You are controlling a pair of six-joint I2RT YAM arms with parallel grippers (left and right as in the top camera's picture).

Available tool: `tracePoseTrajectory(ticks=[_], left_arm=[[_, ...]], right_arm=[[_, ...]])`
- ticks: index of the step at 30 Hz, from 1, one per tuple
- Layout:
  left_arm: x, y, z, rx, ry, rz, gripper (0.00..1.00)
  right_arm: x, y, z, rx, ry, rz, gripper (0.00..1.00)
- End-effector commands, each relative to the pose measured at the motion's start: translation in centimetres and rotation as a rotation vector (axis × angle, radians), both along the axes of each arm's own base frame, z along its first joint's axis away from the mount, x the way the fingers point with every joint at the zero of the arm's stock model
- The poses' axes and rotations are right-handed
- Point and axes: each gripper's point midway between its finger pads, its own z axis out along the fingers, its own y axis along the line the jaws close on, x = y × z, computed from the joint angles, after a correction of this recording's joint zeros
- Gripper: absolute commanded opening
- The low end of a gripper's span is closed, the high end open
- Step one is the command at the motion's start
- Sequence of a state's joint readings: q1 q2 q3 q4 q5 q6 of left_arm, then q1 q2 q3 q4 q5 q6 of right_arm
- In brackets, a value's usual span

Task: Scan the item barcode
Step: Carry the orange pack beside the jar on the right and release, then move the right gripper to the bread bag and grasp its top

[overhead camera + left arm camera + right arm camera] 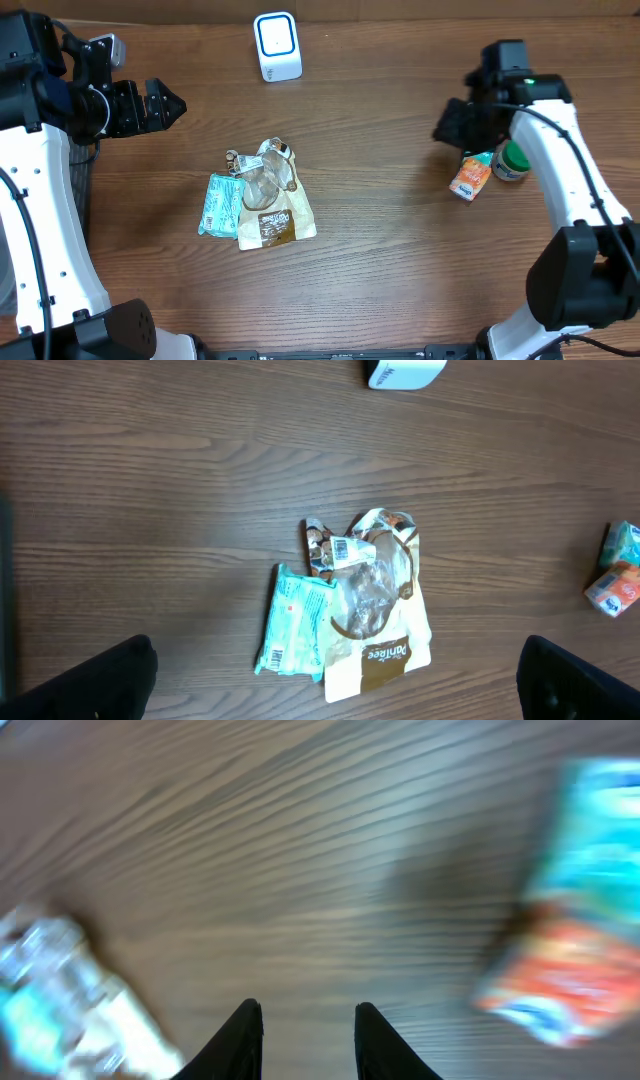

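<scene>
Left gripper fingers spread wide, holding nothing. Right gripper fingers narrowly parted, nothing between them, well above the table, up and left of the orange-teal carton.

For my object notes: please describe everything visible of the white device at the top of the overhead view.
The white device is a small box with rounded corners, plastic by its look. Its upper face carries a blue rounded frame. It stands alone on the wooden table, beyond the pile of packets; nothing touches it.
</scene>
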State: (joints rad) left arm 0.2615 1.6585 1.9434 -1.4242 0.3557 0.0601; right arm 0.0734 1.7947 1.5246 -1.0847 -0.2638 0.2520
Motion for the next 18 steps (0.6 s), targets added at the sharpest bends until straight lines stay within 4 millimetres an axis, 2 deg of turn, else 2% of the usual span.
tracePoseTrajectory(ticks=[1, 3, 7, 9, 13, 18], left_arm=[[-0.1, -0.3, 0.5, 0.015, -0.020, -0.026, 0.99], [-0.1, -0.3, 0.5, 0.015, -0.020, -0.027, 1.00], [-0.1, -0.3, 0.5, 0.015, -0.021, -0.026, 0.99], [-0.1, -0.3, 0.5, 0.015, -0.020, -0.026, 1.00], [-0.1, -0.3, 0.5, 0.015, -0.021, -0.027, 1.00], [-0.1, -0.3, 0.5, 0.015, -0.020, -0.026, 1.00]], right_arm=[[-0.4, 4.7, 1.7, 0.109, -0.041, 0.141, 0.28], [-0.9, 6.6, 1.6, 0.110, -0.038, 0.189, 0.39], [-1.3, 9.0, 0.9, 0.122, -0.046, 0.218, 0.45], [-1.7, 10.0, 0.4, 0.122, -0.051, 0.246, 0.54], [-2.1, 10.3, -0.3, 0.094, -0.049, 0.272, 0.63], [-1.9, 10.4, -0.2, 0.099, -0.057, 0.274, 0.80]])
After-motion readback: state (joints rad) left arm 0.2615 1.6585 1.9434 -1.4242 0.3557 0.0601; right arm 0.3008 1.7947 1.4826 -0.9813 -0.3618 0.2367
